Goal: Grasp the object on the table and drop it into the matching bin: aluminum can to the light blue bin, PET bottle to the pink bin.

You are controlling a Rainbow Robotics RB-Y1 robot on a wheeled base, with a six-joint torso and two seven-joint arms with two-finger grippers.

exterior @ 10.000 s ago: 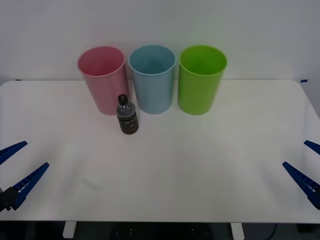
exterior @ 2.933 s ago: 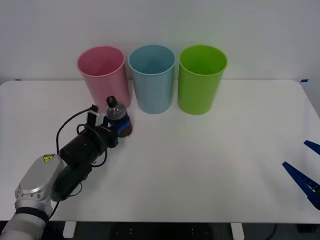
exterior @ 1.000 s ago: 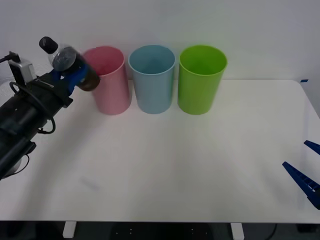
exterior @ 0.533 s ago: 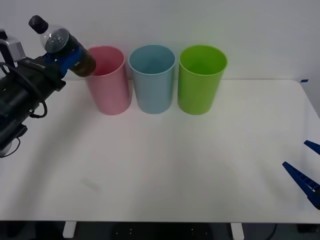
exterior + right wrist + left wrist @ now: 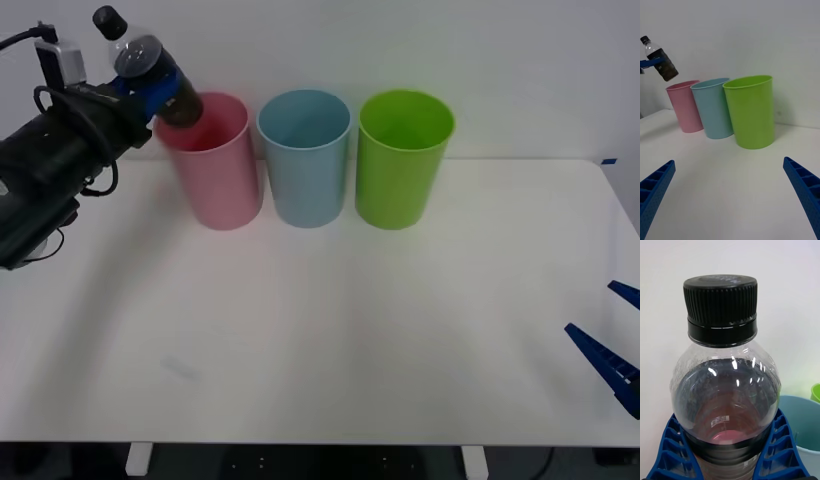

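since half a second ago the left gripper (image 5: 150, 85), fingers clamped on the pet bottle (image 5: 145, 70), has shifted it over the pink bin (image 5: 212, 165) rim, nearing release; right gripper (image 5: 730, 198) waits spread.

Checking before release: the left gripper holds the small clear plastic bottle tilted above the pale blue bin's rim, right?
Not quite: the left gripper holds the small clear plastic bottle tilted above the tall pink plastic bin, not the pale blue plastic bin; the front view shows it.
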